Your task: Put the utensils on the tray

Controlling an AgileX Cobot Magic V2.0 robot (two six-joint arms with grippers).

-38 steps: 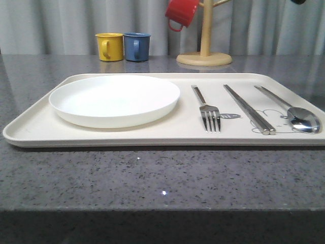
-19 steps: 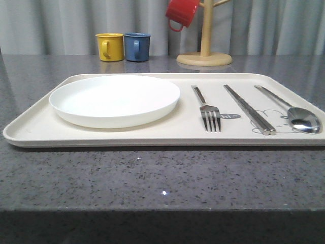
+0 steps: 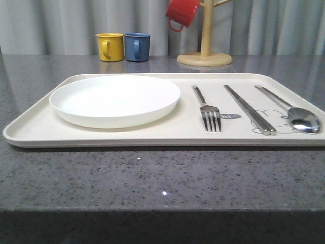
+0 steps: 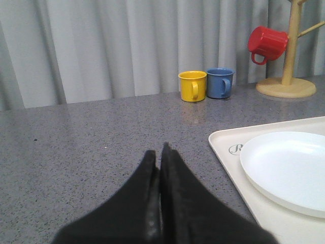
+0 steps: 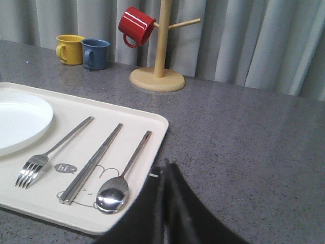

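The cream tray point(image 3: 30, 132) lies across the grey table and carries a white plate point(image 3: 114, 99) on its left half. To the right of the plate lie a fork point(image 3: 208, 111), a pair of chopsticks point(image 3: 249, 108) and a spoon point(image 3: 297, 117), side by side. The right wrist view has the same fork point(image 5: 48, 155), chopsticks point(image 5: 91, 162) and spoon point(image 5: 119, 185) on the tray point(image 5: 147, 124). My right gripper point(image 5: 166, 170) is shut and empty just off the tray's right edge. My left gripper point(image 4: 158, 158) is shut and empty over bare table left of the tray point(image 4: 226, 147) and plate point(image 4: 289, 168).
A yellow mug point(image 3: 110, 47) and a blue mug point(image 3: 137, 47) stand at the back of the table. A wooden mug tree point(image 3: 205, 51) with a red mug point(image 3: 181, 12) hanging on it stands behind the tray. Grey curtains close off the back.
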